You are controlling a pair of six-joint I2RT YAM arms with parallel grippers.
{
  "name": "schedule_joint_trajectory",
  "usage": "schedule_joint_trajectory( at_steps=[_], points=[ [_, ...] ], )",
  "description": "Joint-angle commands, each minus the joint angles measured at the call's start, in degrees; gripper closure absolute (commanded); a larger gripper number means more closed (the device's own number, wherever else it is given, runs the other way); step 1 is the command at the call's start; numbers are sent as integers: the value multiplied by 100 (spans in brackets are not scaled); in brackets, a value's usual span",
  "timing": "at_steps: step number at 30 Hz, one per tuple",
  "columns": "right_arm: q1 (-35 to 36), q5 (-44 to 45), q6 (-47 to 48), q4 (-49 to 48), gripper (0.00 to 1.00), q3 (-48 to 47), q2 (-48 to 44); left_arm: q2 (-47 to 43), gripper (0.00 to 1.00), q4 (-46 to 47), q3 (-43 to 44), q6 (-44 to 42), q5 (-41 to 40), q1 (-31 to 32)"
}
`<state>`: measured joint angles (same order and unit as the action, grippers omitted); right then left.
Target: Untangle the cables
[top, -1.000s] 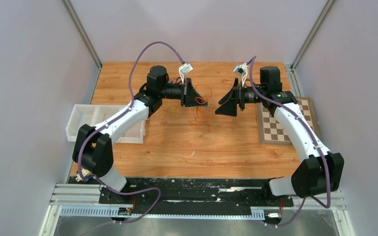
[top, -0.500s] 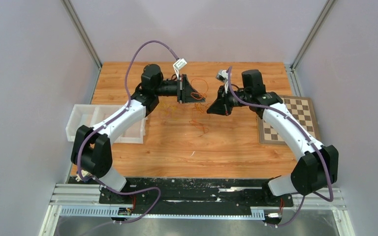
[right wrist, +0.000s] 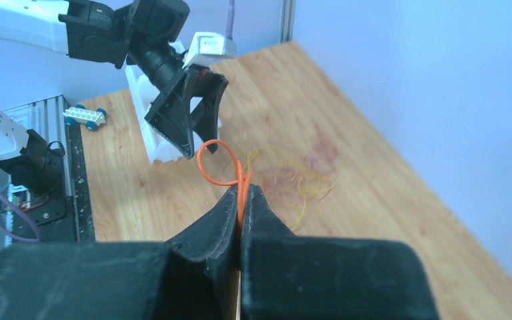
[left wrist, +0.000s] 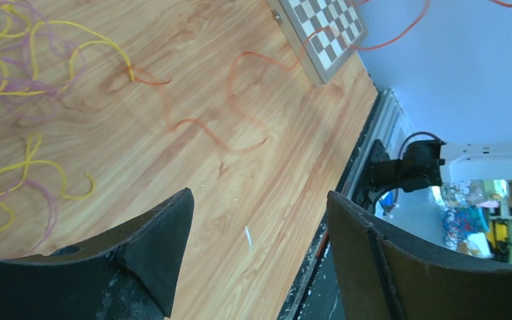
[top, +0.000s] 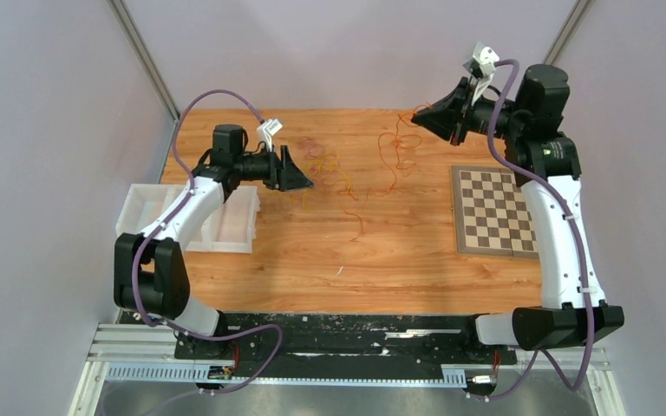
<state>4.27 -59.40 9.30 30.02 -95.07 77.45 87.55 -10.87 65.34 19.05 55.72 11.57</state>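
The cables lie at the back middle of the wooden table. A yellow and pink tangle [top: 324, 165] [left wrist: 13, 60] [right wrist: 293, 173] rests flat on the wood. My right gripper [top: 418, 117] [right wrist: 241, 190] is raised at the back right and shut on an orange cable [top: 392, 149] [right wrist: 207, 163]. That cable loops out above the fingertips and trails down to the table [left wrist: 240, 100]. My left gripper [top: 303, 183] [left wrist: 259, 197] stands open left of the tangle, well above the wood, with nothing between its fingers.
A white compartment tray [top: 152, 208] sits at the left edge beside the left arm. A chessboard [top: 494, 208] [left wrist: 323, 30] lies on the right. A small wheeled toy brick [right wrist: 85, 115] rests near the front rail.
The right gripper shut on the orange cable and rose to the back right, drawing it out. The left gripper opened, let go, and drew back to the left.
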Motion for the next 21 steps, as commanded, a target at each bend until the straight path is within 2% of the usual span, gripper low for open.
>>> schedule_joint_trajectory(
  at_steps=[1, 2, 5, 8, 12, 16, 21],
  points=[
    [32, -179, -63, -162, 100, -840, 62, -869, 17, -364, 258, -874, -277, -124],
    [38, -240, -136, -188, 100, -1004, 105, -940, 16, -421, 343, -1078, -319, -131],
    [38, -371, -363, -247, 100, -1465, 223, -1227, 1, -464, 953, -1298, -365, -123],
    [106, -486, -568, -295, 100, -1588, 287, -1367, 0, -155, 1414, -1395, -134, 8],
    [238, -594, -695, -317, 100, -1418, 314, -1087, 0, -828, 2424, -2495, -386, 834],
    [441, -539, -702, -378, 100, -1148, 205, -633, 0, -1120, 2973, -2382, -277, 1473],
    [597, -479, -701, -401, 100, -910, 118, -349, 3, -844, 2962, -2286, -739, 2137]
  ],
)
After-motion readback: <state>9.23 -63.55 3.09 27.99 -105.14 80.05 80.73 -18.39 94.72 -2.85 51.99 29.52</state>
